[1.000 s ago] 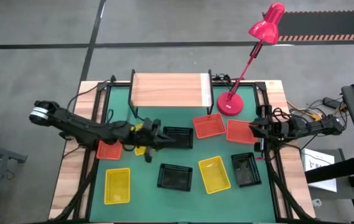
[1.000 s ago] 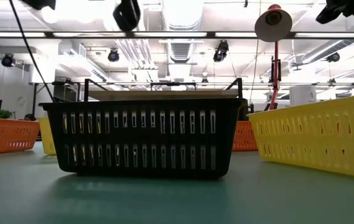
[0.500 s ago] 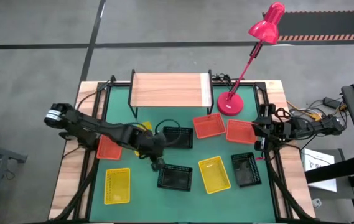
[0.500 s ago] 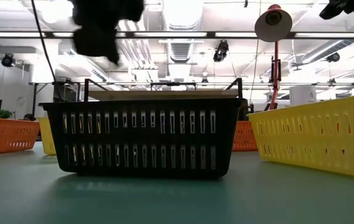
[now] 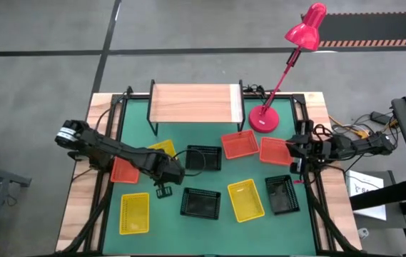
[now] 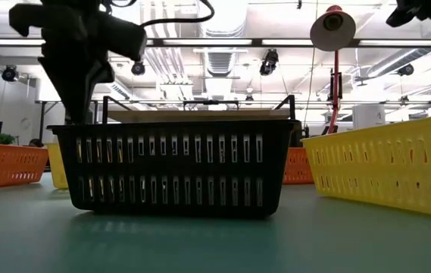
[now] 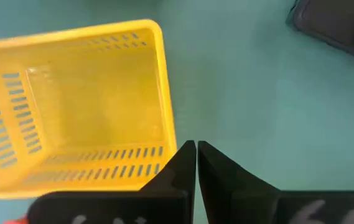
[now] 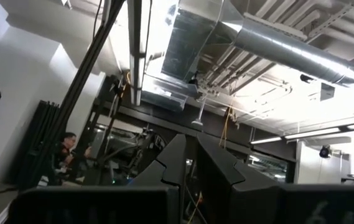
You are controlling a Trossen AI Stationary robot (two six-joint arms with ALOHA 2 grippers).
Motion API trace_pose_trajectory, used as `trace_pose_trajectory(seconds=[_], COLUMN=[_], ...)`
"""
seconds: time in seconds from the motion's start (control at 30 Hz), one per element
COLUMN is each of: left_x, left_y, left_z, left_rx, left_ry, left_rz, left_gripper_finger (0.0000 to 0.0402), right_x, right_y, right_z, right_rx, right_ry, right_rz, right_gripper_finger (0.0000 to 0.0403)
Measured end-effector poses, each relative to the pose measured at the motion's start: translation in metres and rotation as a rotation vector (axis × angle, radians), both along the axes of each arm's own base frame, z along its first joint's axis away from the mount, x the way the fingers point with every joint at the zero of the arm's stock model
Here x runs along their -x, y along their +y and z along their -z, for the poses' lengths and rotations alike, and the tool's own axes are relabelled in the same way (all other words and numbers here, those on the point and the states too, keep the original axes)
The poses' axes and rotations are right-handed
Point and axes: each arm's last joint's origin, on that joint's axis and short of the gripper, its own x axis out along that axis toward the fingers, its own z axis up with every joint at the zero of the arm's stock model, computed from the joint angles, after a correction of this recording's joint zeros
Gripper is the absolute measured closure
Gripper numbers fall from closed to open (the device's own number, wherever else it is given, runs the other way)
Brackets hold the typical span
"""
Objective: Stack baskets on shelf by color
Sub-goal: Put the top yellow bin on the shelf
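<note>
Nine mesh baskets lie on the green mat. Two yellow ones and two black ones sit along the near side. A third yellow basket is partly under the left arm, and beside it are a black one and three orange ones. The wooden shelf stands at the far edge. My left gripper is shut and hangs over bare mat beside a yellow basket. My right gripper is shut and waits at the table's right edge.
A pink-red desk lamp stands right of the shelf. In the low view a black basket fills the middle, with my left gripper above its left end. Bare mat lies in front of the shelf.
My left gripper has moved from over the yellow basket by the black one toward the table's near edge, then a little to the left. It has also come down, as the low view shows. No basket has visibly moved.
</note>
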Motion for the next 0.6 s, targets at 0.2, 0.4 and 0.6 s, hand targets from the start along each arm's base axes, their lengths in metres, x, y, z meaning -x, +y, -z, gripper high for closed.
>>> trace_pose_trajectory(seconds=[0.2,0.4,0.6], left_x=[0.000,-0.003,-0.012], left_y=[0.002,0.004,0.002], left_z=[0.008,0.007,0.012], left_rx=[-0.057,-0.110,-0.096], left_ry=[0.005,-0.037,-0.142], left_rz=[0.002,-0.009,-0.016], left_gripper_finger=[0.0363,0.0277,0.0232], right_x=[0.000,-0.001,-0.002], right_y=[0.000,0.000,0.000], right_z=[0.001,0.002,0.002], right_rx=[0.002,0.005,0.005], right_ry=[0.009,0.027,0.029], right_rz=[0.000,0.000,0.000], right_gripper_finger=[0.0374,0.0374,0.0374])
